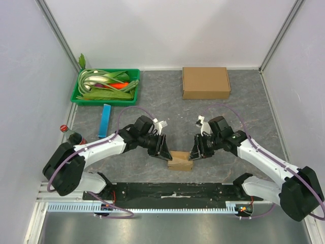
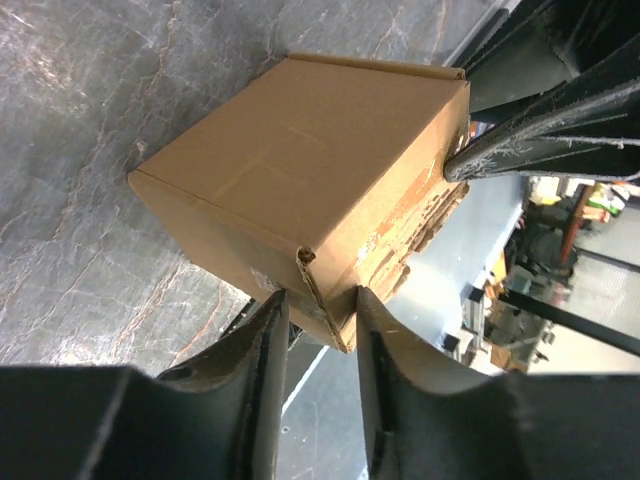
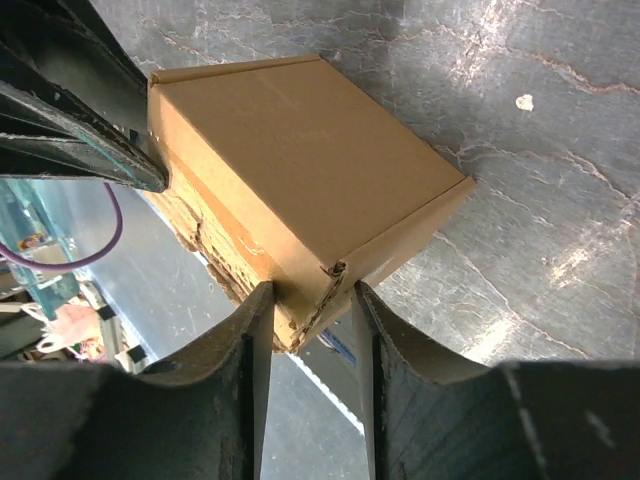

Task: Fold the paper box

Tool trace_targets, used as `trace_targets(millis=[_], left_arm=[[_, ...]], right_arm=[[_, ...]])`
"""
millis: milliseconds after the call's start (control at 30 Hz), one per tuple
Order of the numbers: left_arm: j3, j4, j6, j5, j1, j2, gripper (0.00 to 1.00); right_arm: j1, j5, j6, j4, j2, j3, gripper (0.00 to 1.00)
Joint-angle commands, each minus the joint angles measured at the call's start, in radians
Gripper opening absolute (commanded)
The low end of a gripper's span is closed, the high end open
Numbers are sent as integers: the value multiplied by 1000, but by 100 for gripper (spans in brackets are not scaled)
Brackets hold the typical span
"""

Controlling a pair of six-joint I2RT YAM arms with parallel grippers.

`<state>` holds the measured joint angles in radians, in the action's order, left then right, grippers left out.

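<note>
The paper box point(image 1: 180, 160) is a small brown cardboard box, folded into a closed block, held up above the grey table near its front edge. My left gripper point(image 1: 165, 151) is at its left end. In the left wrist view that gripper point(image 2: 320, 298) pinches a frayed lower corner of the box point(image 2: 300, 170), with both fingers against the cardboard. My right gripper point(image 1: 194, 151) is at the right end. In the right wrist view it point(image 3: 310, 292) clamps the opposite corner of the box point(image 3: 300, 160) the same way.
A larger closed cardboard box point(image 1: 205, 82) lies at the back right. A green tray point(image 1: 76, 96) of vegetables stands at the back left, with a blue bar point(image 1: 105, 121) and a cola bottle point(image 1: 72, 136) nearer on the left. A black strip point(image 1: 172, 190) runs along the front edge.
</note>
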<state>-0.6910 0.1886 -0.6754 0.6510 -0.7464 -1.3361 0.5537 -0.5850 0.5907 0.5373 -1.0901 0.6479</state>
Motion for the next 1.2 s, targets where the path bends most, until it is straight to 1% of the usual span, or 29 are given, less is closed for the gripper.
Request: trace_targets(millis=[0, 33, 67, 100, 133, 167, 200, 233, 267, 300, 333, 367, 400, 433, 467, 500, 533, 567, 600, 633, 667, 733, 767, 800, 867, 933, 1000, 1167], left_arm=[[-77, -106, 43, 105, -1, -45, 34], [-93, -110, 53, 69, 1, -44, 34], [-114, -100, 66, 47, 2, -48, 33], [-164, -100, 101, 29, 2, -54, 31], [-186, -109, 115, -20, 2, -57, 30], [-209, -145, 132, -45, 2, -75, 30], [-253, -161, 148, -72, 2, -86, 30], [-272, -181, 157, -129, 2, -100, 30], [-289, -193, 172, -157, 4, -133, 30], [-330, -242, 178, -175, 8, -155, 30], [-359, -256, 189, -171, 13, -179, 30], [-393, -259, 238, -191, 13, -236, 30], [-453, -262, 261, -226, 13, -261, 30], [-473, -276, 287, -291, 15, -290, 30], [-491, -291, 354, -322, 16, -319, 29], [-527, -308, 381, -350, 18, -384, 30], [-547, -317, 396, -391, 24, -418, 30], [-570, -317, 410, -393, 30, -451, 30], [-606, -325, 415, -396, 36, -516, 30], [-620, -333, 418, -430, 36, -546, 30], [-636, -333, 413, -442, 36, -579, 29], [-683, -296, 395, -467, 36, -653, 28], [-693, -295, 379, -459, 36, -667, 28], [-688, -305, 370, -447, 35, -676, 28], [-674, -337, 349, -433, 35, -704, 28], [-673, -351, 332, -423, 35, -719, 28], [-680, -354, 316, -409, 36, -736, 28], [-688, -353, 300, -403, 35, -741, 28]], right_arm=[[-1, -78, -15, -79, -24, 41, 39], [-1, -75, -17, -79, -31, 58, 39], [-1, -67, -20, -82, -39, 80, 36], [-3, -21, -31, -80, -62, 137, 36], [-5, 14, -46, -79, -77, 171, 35], [-3, 55, -92, -77, -99, 209, 34], [-6, 151, -124, -63, -150, 292, 34], [-9, 204, -162, -63, -174, 330, 34], [-9, 284, -195, -62, -198, 364, 33], [-11, 354, -245, -92, -243, 413, 33], [-17, 387, -271, -129, -266, 426, 32], [-17, 428, -284, -152, -293, 443, 31], [-17, 441, -319, -158, -359, 505, 31], [-18, 442, -337, -172, -388, 530, 31], [-18, 470, -353, -193, -410, 541, 32], [-18, 503, -361, -265, -447, 524, 32], [-32, 531, -377, -296, -465, 512, 32], [-35, 553, -390, -337, -487, 501, 31], [-37, 574, -406, -355, -517, 475, 31], [-38, 579, -413, -393, -524, 443, 31], [-43, 637, -405, -434, -525, 417, 31], [-46, 663, -391, -489, -499, 322, 31], [-49, 712, -372, -523, -487, 290, 32], [-52, 732, -361, -530, -467, 247, 32], [-77, 744, -348, -530, -462, 222, 34], [-115, 696, -345, -562, -478, 200, 36], [-127, 669, -354, -583, -502, 200, 36], [-159, 676, -368, -591, -547, 228, 36]])
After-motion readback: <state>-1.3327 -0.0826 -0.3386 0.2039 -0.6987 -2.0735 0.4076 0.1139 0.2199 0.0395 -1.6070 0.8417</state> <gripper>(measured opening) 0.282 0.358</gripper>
